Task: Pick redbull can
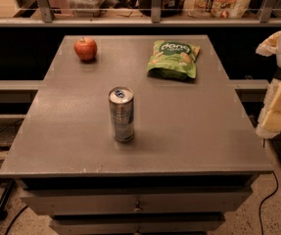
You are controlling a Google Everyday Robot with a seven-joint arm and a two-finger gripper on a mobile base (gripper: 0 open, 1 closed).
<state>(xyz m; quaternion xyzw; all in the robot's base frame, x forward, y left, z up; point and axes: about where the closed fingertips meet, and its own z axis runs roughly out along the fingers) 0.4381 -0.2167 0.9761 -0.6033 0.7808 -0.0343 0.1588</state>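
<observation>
The redbull can (122, 114) stands up straight on the gray desk (203, 131), a bit left of the middle and closer to the front edge; it is silver and blue, and its top has a blue tab; nothing touches it. A red apple (85, 49) sits far back on the left, well apart from the can; a green snack bag (174, 58) lies flat far back on the right. The gripper (278, 102) is way over at the right edge of the view, past the side of the desk and well apart from the can; it looks pale and creamy, and its jaws are open. A drawer (137, 202) sits under the desk top.
</observation>
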